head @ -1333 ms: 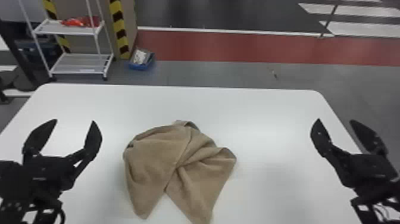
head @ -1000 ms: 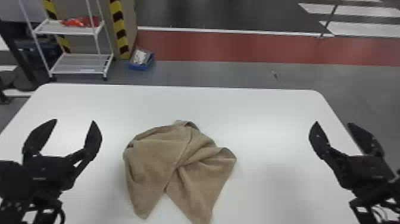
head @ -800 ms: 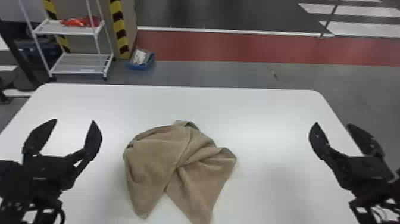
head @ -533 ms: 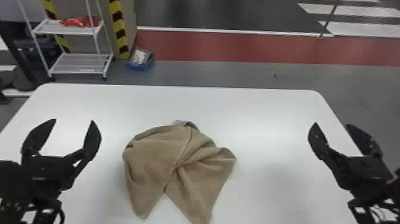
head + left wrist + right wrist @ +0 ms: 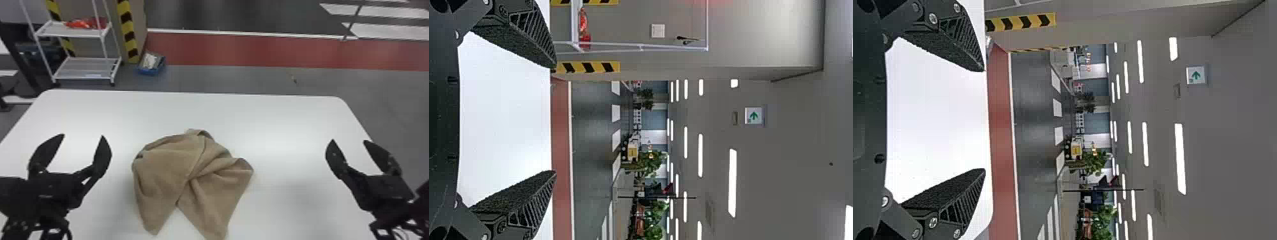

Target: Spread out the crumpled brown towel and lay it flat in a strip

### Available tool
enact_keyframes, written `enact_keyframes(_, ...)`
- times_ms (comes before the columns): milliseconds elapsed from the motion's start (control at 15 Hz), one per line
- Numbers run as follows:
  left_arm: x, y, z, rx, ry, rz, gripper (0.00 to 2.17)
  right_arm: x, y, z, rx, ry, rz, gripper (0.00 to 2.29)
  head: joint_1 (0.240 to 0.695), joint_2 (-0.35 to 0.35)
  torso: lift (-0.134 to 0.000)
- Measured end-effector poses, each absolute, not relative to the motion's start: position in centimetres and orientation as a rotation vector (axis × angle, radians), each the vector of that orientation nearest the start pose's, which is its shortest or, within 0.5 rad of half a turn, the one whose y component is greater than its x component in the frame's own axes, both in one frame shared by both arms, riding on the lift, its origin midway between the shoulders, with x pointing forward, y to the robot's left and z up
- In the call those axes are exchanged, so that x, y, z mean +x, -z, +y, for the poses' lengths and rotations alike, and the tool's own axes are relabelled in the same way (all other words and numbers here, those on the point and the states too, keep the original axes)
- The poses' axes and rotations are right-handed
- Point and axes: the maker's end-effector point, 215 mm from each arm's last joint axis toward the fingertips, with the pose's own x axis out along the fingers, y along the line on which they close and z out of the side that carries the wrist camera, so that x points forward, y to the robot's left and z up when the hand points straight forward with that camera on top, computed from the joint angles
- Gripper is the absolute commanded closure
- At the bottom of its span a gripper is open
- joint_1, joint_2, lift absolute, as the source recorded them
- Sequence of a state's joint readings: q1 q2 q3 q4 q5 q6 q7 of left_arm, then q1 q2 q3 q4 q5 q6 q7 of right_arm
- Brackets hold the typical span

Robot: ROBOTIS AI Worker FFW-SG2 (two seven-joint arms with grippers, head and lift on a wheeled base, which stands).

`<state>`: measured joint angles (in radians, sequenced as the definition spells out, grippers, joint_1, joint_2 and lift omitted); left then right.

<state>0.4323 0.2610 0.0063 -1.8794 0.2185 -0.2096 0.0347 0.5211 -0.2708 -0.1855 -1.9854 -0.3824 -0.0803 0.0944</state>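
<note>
Left gripper [image 5: 83, 136] gapes near the bunched brown towel [image 5: 166, 169].

I counted one black left gripper [image 5: 83, 135] and one black right gripper [image 5: 349, 140], each with two flat black fingers [image 5: 103, 156]. There was one crumpled brown cloth towel [image 5: 169, 162] and one white, round-cornered bench [image 5: 271, 127]. There was one white metal rack [image 5: 41, 52] with two shelves [image 5: 79, 68], two yellow-and-black striped bands [image 5: 127, 30], one small blue bin [image 5: 148, 71] and one broad red floor strip [image 5: 255, 51].
</note>
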Motion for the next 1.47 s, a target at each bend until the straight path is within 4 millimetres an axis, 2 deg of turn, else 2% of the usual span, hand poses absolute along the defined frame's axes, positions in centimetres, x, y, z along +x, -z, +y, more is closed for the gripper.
enact_keyframes(200, 45.5, 34.5, 27.5, 0.013, 0.052, -0.050, 0.14, 43.8, 34.9, -33.4, 0.060, -0.054, 0.039, 0.19, 0.695, -0.074, -0.124)
enact_keyframes(667, 42.5, 32.6, 23.4, -0.087, 0.088, -0.038, 0.14, 42.4, 38.4, -31.0, 0.026, -0.107, 0.122, 0.19, 0.695, -0.098, -0.124)
enact_keyframes(867, 40.8, 33.0, 20.7, -0.121, 0.125, 0.000, 0.15, 42.4, 38.8, -30.7, 0.033, -0.119, 0.132, 0.19, 0.695, -0.132, -0.124)
enact_keyframes(1133, 38.4, 34.3, 17.7, -0.080, 0.174, 0.041, 0.15, 42.9, 38.8, -30.6, 0.044, -0.121, 0.123, 0.18, 0.695, -0.173, -0.124)
enact_keyframes(1467, 34.6, 38.4, 13.0, 0.063, 0.241, 0.107, 0.15, 44.0, 38.5, -30.9, 0.058, -0.114, 0.109, 0.18, 0.695, -0.252, -0.124)
